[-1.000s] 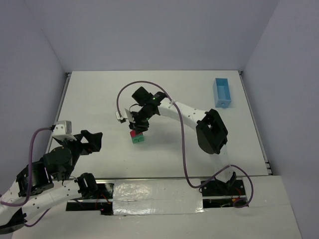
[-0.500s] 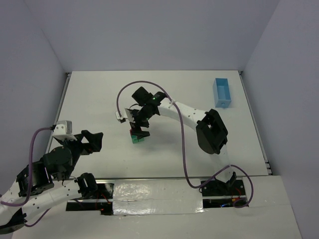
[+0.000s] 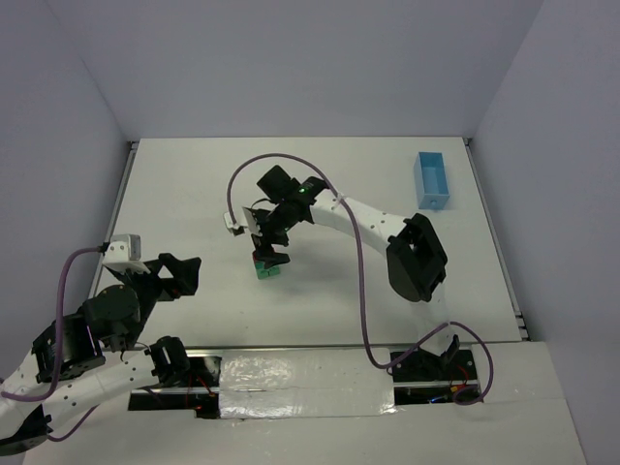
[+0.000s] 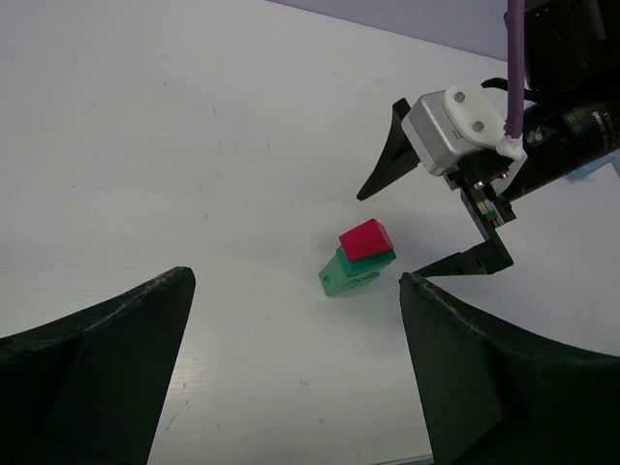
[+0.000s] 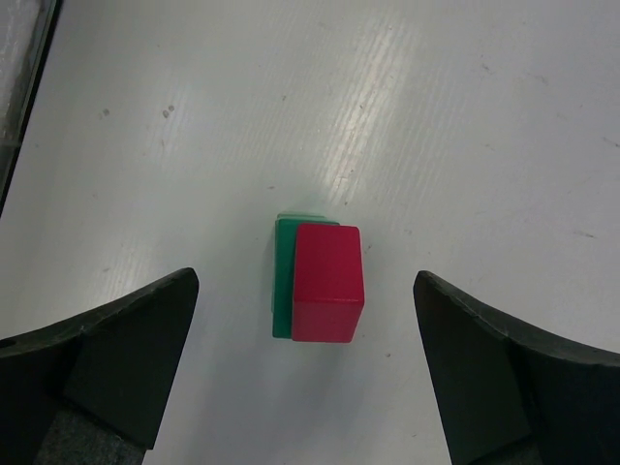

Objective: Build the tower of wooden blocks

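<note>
The wood block tower (image 4: 355, 262) stands mid-table: stacked green blocks (image 5: 283, 276) with a red block (image 5: 327, 281) on top, sitting slightly off to one side. My right gripper (image 5: 305, 291) reaches down at it on a slant, open, fingers wide on either side and touching nothing. From overhead the right gripper (image 3: 269, 254) covers most of the tower (image 3: 267, 272). My left gripper (image 4: 295, 281) is open and empty near the table's front left, well short of the tower. Overhead, the left gripper (image 3: 179, 274) points towards it.
A light blue box (image 3: 431, 180) stands at the back right of the white table (image 3: 194, 194). Grey walls close in the table's left, back and right sides. The right arm's purple cable (image 3: 354, 271) loops over the table.
My right gripper has opened and let go of the red block, which now rests on the green blocks. The left arm has not moved.
</note>
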`<move>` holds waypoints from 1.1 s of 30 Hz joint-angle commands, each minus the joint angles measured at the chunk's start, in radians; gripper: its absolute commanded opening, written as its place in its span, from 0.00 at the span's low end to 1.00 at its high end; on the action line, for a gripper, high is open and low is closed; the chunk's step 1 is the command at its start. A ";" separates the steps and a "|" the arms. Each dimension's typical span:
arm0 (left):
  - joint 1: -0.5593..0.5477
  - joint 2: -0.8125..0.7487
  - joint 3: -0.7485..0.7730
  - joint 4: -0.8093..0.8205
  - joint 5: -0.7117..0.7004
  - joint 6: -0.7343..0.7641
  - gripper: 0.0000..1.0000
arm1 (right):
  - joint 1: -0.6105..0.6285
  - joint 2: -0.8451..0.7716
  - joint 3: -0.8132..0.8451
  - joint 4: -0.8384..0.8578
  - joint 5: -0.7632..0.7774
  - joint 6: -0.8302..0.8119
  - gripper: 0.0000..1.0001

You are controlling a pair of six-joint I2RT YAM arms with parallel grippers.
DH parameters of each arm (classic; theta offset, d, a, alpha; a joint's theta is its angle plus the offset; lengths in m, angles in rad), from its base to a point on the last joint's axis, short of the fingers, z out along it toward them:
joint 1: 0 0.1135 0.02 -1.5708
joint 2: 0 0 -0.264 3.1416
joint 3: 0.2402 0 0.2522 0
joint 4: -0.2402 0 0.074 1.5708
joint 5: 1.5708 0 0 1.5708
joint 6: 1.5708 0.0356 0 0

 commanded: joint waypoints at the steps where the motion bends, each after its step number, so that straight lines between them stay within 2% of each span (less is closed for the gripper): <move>1: 0.002 0.001 -0.006 0.038 0.004 0.022 0.99 | 0.005 -0.066 -0.015 0.034 -0.041 0.019 1.00; 7: 0.002 0.004 -0.006 0.038 0.004 0.022 1.00 | -0.024 -0.166 -0.075 0.138 -0.127 0.075 1.00; 9: 0.002 0.004 -0.007 0.040 0.002 0.024 0.99 | -0.033 -0.244 -0.136 0.261 -0.082 0.184 1.00; 10: 0.002 0.004 -0.007 0.041 0.002 0.024 1.00 | -0.033 -0.274 -0.214 0.448 -0.042 0.266 1.00; 11: 0.002 0.003 -0.007 0.041 0.002 0.024 0.99 | -0.036 -0.314 -0.244 0.528 0.004 0.445 1.00; 12: 0.002 0.004 -0.006 0.041 0.002 0.025 0.99 | -0.041 -0.324 -0.259 0.601 0.074 0.504 1.00; 13: 0.004 0.006 -0.007 0.041 0.002 0.025 1.00 | -0.042 -0.327 -0.258 0.594 0.055 0.512 1.00; 16: 0.002 0.006 -0.004 0.037 -0.001 0.024 1.00 | -0.056 -0.298 -0.206 0.516 -0.063 0.428 1.00; 23: 0.002 0.003 -0.007 0.040 0.001 0.024 0.99 | -0.056 -0.229 -0.167 0.363 -0.078 0.247 1.00; 33: 0.002 0.003 -0.009 0.043 0.004 0.028 1.00 | -0.056 -0.192 -0.238 0.364 -0.088 0.146 0.85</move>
